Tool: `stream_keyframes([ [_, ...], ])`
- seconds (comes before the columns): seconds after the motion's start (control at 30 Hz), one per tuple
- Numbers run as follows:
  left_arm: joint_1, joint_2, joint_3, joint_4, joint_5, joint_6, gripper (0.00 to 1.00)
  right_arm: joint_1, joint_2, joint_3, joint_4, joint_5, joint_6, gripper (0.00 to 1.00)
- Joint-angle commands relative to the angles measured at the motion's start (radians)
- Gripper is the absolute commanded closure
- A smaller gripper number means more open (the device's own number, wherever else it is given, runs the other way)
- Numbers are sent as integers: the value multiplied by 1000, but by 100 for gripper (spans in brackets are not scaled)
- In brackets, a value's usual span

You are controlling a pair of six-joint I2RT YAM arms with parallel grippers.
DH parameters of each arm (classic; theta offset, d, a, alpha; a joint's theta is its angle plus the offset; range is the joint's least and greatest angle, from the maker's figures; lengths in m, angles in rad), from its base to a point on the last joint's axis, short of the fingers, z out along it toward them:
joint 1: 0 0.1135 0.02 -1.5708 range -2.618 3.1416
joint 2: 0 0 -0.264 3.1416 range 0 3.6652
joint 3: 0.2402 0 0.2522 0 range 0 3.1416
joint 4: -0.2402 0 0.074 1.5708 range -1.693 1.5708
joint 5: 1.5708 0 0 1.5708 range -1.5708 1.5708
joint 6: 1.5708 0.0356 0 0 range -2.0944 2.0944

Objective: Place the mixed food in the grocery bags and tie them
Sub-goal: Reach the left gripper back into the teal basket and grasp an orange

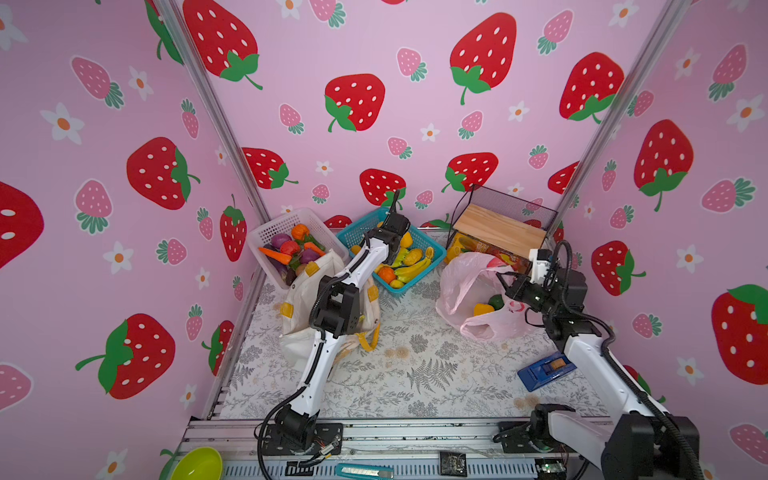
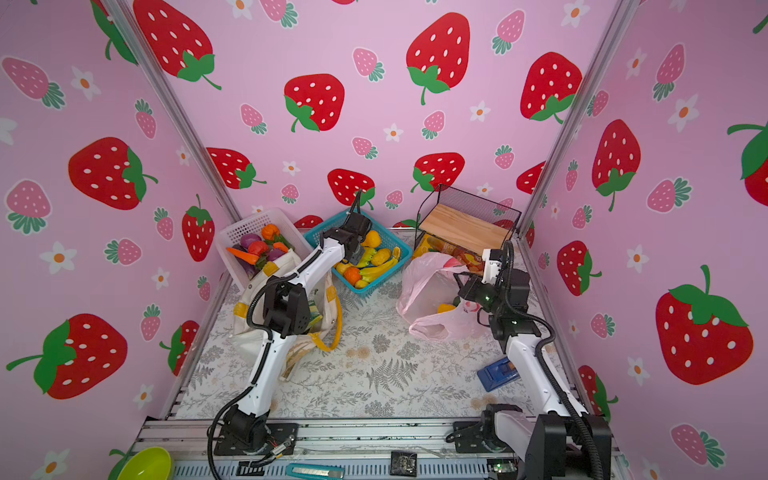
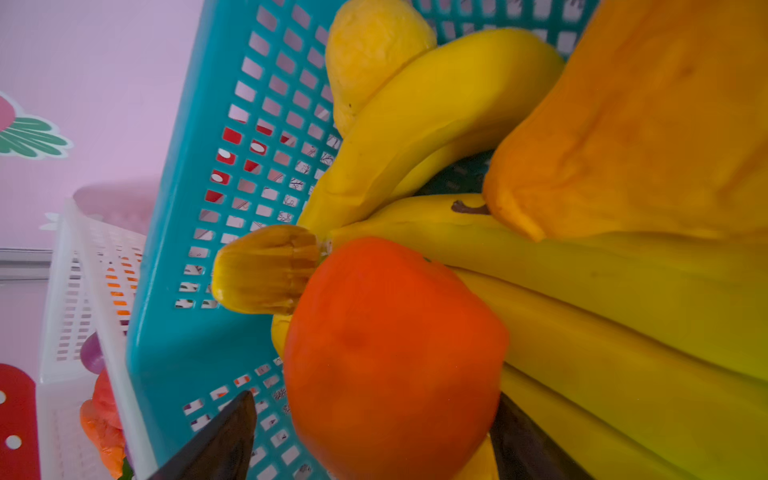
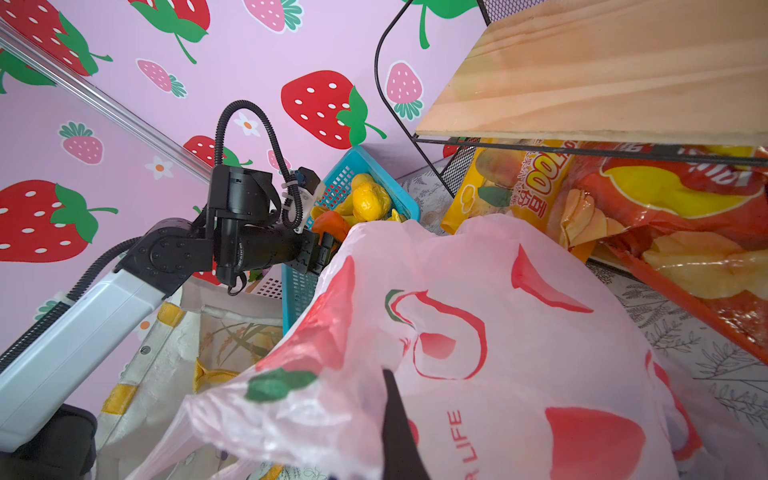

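My left tool (image 3: 376, 399) is down in the blue basket (image 3: 187, 340), released: its jaws stand wide with the orange (image 3: 390, 353) between them, one finger just beside its skin, the other a little apart. The orange lies in the blue basket against the bananas (image 3: 623, 311). My right tool (image 1: 505, 284) is clenched on the rim of the pink bag (image 1: 465, 282). That bag sits on the bench (image 1: 415, 374), right of the blue basket in both top views, mouth open, with a yellow fruit (image 1: 483, 309) and a green fruit (image 1: 496, 301) inside. The tote (image 1: 301, 299) stands left of the blue basket, under my left arm.
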Motion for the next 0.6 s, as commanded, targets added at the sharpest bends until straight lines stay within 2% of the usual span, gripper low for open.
stream_keyframes([
  [0.0, 6, 28, 77, -1, 51, 25, 14, -4, -5, -11, 14, -5, -10, 100],
  [0.3, 7, 48, 111, 11, 87, 27, 36, -4, -3, -11, 11, -4, -12, 100],
  [0.47, 5, -11, 102, 1, 101, 1, 45, -5, -12, -16, 14, -6, -10, 100],
  [0.57, -3, -74, 83, 1, 104, -11, 48, -4, -10, -20, 26, -8, -3, 100],
])
